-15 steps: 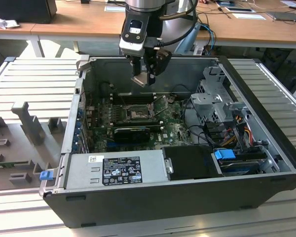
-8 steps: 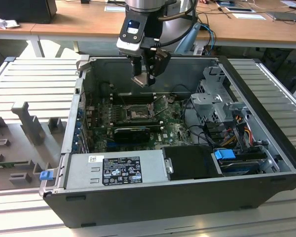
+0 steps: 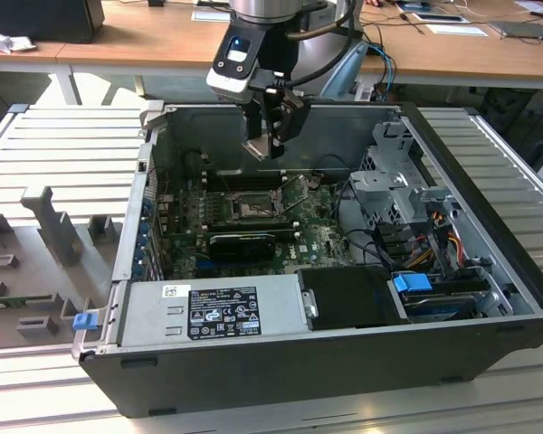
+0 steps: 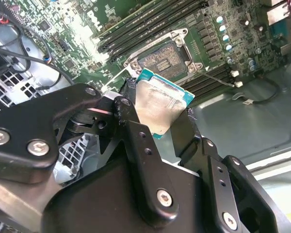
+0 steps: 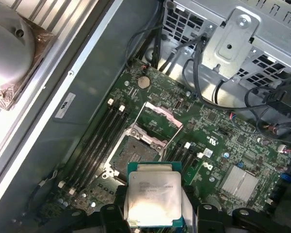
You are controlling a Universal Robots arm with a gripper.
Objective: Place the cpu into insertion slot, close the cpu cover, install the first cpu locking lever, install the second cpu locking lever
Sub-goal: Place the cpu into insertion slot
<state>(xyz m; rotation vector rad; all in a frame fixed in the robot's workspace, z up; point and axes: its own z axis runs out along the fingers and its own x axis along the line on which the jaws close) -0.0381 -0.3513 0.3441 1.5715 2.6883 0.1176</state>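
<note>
the pincer (image 3: 271, 145) pinches the cpu (image 5: 154, 196) above the bare insertion slot (image 5: 133, 156), the cpu cover (image 5: 162, 115) tipped open, so none of the four steps looks done.

Claw (image 3: 268, 149) hangs downward, clamped on the cpu (image 5: 153, 200).

The cpu (image 5: 153, 199) has a pale metal top with a dull, faintly smeared sheen, rimmed in green board. The gripper (image 4: 157, 109) is matt black, either coated metal or plastic, hard to tell, with bright steel screws (image 4: 164, 196). The cpu cover (image 5: 162, 116) is bare silvery metal. The motherboard (image 5: 208, 121) is green and lacquered; the drive cage (image 5: 233, 43) is perforated sheet steel.
</note>
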